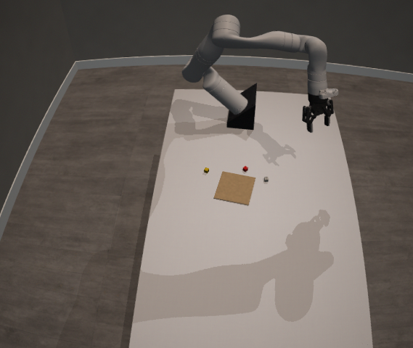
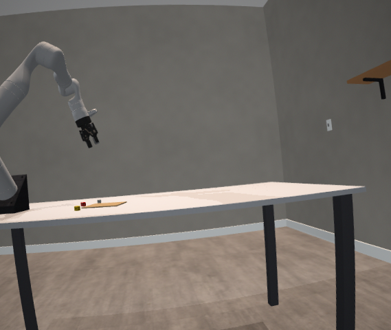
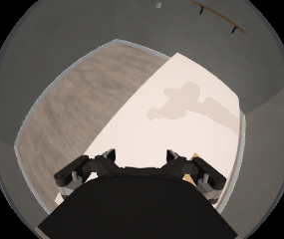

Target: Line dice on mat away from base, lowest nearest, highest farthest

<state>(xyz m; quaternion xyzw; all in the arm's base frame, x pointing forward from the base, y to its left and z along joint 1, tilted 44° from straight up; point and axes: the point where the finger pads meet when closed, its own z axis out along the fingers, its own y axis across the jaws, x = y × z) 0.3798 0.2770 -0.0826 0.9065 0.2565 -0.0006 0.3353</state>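
Note:
A tan square mat (image 1: 234, 187) lies flat on the white table, in front of the robot's base (image 1: 242, 114). Three dice stand on the table off the mat: a yellow die (image 1: 206, 170) beyond its far left corner, a red die (image 1: 245, 169) just beyond its far edge, a white die (image 1: 266, 180) just off its right side. In the side view the mat (image 2: 108, 203), yellow die (image 2: 77, 207), red die (image 2: 83, 204) and white die (image 2: 99, 201) show small. The pips are too small to read. My gripper (image 1: 317, 121) (image 2: 91, 139) is open and empty, high above the table, far right of the base. In the wrist view the fingers stand wide.
The table's right edge (image 1: 343, 149) runs close under the gripper. A wooden shelf (image 2: 383, 71) hangs on the far wall, well away. The arm's shadows lie across the table top.

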